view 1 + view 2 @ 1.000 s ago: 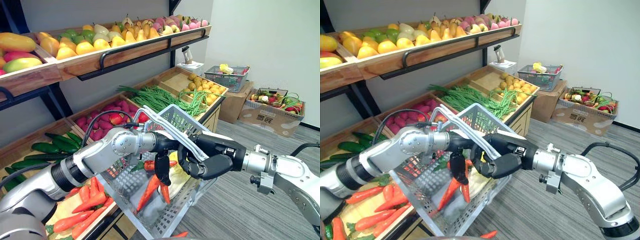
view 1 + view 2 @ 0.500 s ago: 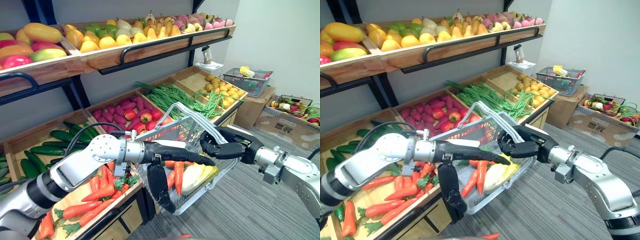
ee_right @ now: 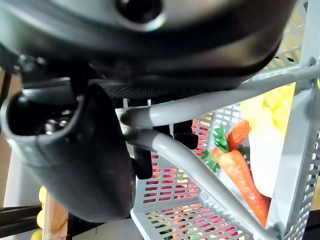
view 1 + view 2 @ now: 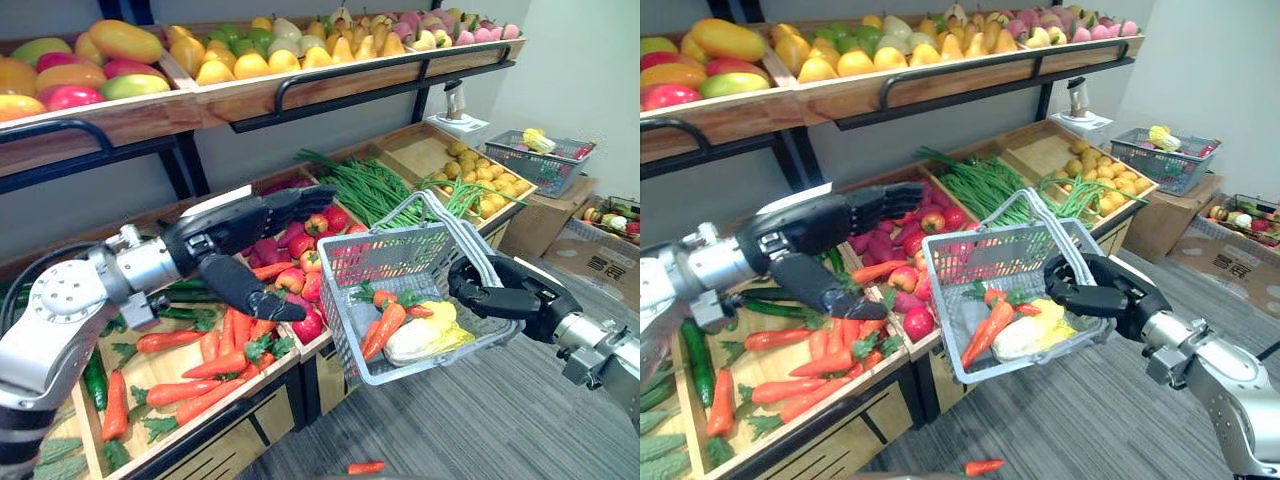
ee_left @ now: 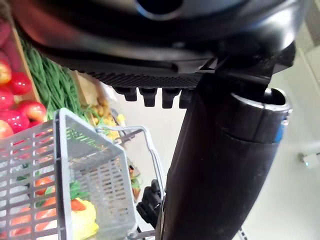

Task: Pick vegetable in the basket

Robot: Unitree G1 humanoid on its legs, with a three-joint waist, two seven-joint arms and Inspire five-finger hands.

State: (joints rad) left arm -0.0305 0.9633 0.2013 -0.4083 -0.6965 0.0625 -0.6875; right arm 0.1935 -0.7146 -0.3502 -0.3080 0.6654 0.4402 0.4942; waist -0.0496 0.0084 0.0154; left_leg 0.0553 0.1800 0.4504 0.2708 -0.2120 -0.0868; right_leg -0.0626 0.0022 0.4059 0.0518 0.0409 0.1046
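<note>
Currently, as seen from the head:

- The grey basket (image 4: 385, 265) hangs in the air in front of the lower shelf, tilted, with its open top facing the camera.
- The right hand (image 4: 500, 295), at 3 o'clock of the basket, has its fingers curled tight around both handles (image 3: 200, 107) and carries it.
- Inside the basket lie three carrots (image 4: 385, 328) with green tops, and beside them at 3 o'clock a pale yellow-white vegetable (image 4: 425, 338), possibly a cabbage; I cannot tell for sure.
- The left hand (image 4: 225, 235), at 9 o'clock of the basket and apart from it, is spread flat with straight fingers and the thumb pointing down. It holds nothing.
- Under that hand, the lower shelf's crate holds loose carrots (image 4: 200, 370), with dark cucumbers (image 4: 93, 378) at 9 o'clock of them.
- The next crate holds red fruit (image 4: 300, 250), just at 10 o'clock of the basket.
- Green beans (image 4: 365, 185) fill the crate at 12 o'clock of the basket, and small yellow round produce (image 4: 480, 180) fills the one at 1 o'clock.
- The upper shelf (image 4: 330, 95) carries mangoes, pears and other fruit.
- One carrot (image 4: 365, 467) lies on the floor at 6 o'clock of the basket.
- A second grey basket (image 4: 540, 160) stands far off at 2 o'clock.
</note>
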